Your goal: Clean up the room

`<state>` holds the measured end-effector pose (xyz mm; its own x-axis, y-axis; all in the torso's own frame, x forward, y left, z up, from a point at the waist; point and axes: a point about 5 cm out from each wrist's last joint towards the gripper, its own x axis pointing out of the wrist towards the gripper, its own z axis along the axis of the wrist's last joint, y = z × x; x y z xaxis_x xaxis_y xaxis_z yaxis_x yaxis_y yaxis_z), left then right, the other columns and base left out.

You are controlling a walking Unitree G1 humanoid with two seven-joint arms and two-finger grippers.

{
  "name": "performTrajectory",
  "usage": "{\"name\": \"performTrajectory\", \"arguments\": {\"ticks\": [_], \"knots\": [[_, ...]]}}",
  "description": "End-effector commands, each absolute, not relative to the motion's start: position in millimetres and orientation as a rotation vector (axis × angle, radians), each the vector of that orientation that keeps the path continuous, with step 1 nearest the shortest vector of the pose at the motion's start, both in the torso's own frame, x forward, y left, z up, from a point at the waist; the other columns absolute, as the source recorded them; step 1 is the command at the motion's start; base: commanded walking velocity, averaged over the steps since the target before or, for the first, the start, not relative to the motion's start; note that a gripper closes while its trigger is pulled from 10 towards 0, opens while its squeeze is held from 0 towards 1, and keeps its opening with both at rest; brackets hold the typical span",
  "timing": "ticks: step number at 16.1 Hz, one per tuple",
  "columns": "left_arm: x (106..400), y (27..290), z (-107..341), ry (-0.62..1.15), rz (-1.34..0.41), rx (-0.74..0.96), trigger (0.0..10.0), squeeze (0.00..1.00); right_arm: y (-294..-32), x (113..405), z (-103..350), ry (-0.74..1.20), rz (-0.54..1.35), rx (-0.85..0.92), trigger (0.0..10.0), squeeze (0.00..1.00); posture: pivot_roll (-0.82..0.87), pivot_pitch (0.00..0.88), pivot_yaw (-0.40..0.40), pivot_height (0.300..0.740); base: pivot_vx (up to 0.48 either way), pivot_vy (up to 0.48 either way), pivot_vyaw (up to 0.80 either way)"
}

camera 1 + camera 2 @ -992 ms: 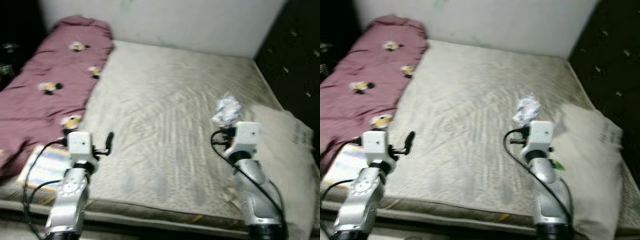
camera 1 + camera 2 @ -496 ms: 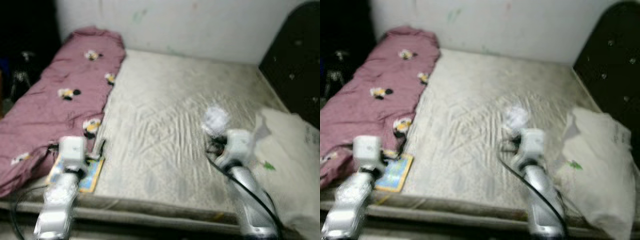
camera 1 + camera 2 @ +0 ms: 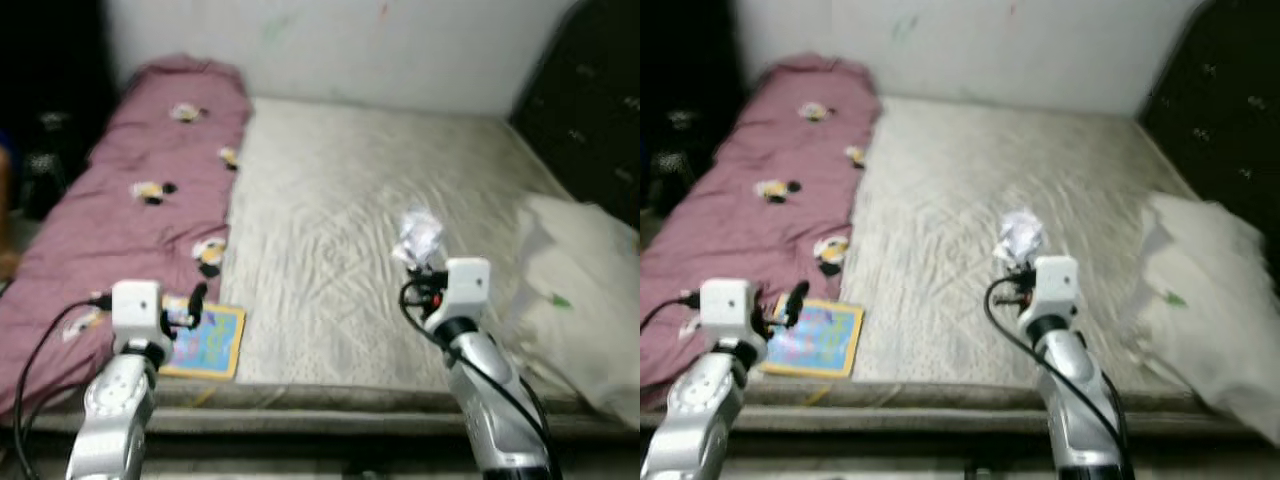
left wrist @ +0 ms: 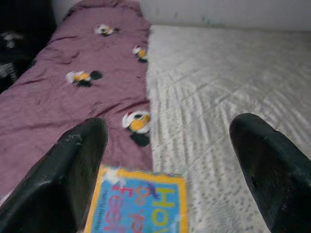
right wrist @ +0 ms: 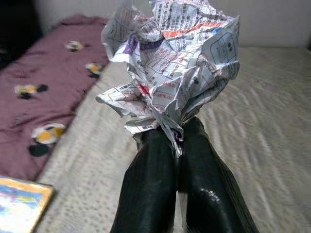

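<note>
Crumpled printed paper (image 5: 170, 63) sits pinched between the two black fingers (image 5: 150, 194) of the right gripper (image 3: 425, 275), held up above the pale quilted mattress (image 3: 370, 190) a little right of centre in the head views. Through the right wrist camera the fingers press close together on the lower edge of the wad, which fans out above them.

At lower left in the left eye view, the left gripper (image 3: 195, 300) hovers at the near edge of the bed with its fingers (image 4: 68, 179) spread wide and nothing between them. Just under it lies a bright book (image 3: 205, 340) with a yellow border and blue cover, flat on the mattress near the front edge, beside the maroon blanket (image 3: 130, 200) with small flower patches that runs up the left side of the frame. A white pillow (image 3: 585, 280) lies at the right edge, next to a dark tufted headboard (image 3: 590, 90) in the upper right. A pale wall (image 3: 330, 45) closes the far side.
</note>
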<state>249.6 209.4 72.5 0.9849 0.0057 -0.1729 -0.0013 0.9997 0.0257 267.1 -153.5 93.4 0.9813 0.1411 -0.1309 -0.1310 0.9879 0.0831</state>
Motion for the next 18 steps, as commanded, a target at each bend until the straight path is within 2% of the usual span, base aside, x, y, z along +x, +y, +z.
{"name": "performTrajectory", "arguments": {"ticks": [1, 7, 10, 15, 18], "knots": [[255.5, 197.1, 75.6, 0.164, -0.029, 0.012, 10.0, 0.0, -165.4, 266.6, 92.1, 0.144, 0.107, 0.061, 10.0, 0.0, -0.03, 0.0, -0.072, 0.74, 0.0, 0.48, -0.53], [254.2, 202.2, 69.9, 0.187, 0.016, -0.037, 10.0, 0.0, -162.7, 270.2, 90.3, 0.141, 0.127, 0.08, 10.0, 0.0, -0.05, 0.0, -0.065, 0.74, 0.0, 0.48, 0.0], [263.9, 197.7, 77.4, 0.138, -0.001, -0.018, 10.0, 0.0, -158.5, 273.8, 94.6, 0.118, 0.158, 0.064, 10.0, 0.0, -0.03, 0.0, -0.081, 0.74, 0.0, 0.48, 0.0], [268.3, 196.9, 81.3, 0.122, -0.004, -0.002, 10.0, 0.0, -144.6, 281.7, 98.2, 0.098, 0.211, 0.059, 10.0, 0.0, -0.02, 0.0, -0.078, 0.74, 0.0, 0.0, 0.78], [265.7, 199.9, 74.6, 0.153, 0.011, -0.031, 10.0, 0.0, -144.4, 281.5, 95.6, 0.104, 0.203, 0.076, 10.0, 0.0, -0.03, 0.0, -0.073, 0.74, 0.0, 0.48, 0.5]]}}
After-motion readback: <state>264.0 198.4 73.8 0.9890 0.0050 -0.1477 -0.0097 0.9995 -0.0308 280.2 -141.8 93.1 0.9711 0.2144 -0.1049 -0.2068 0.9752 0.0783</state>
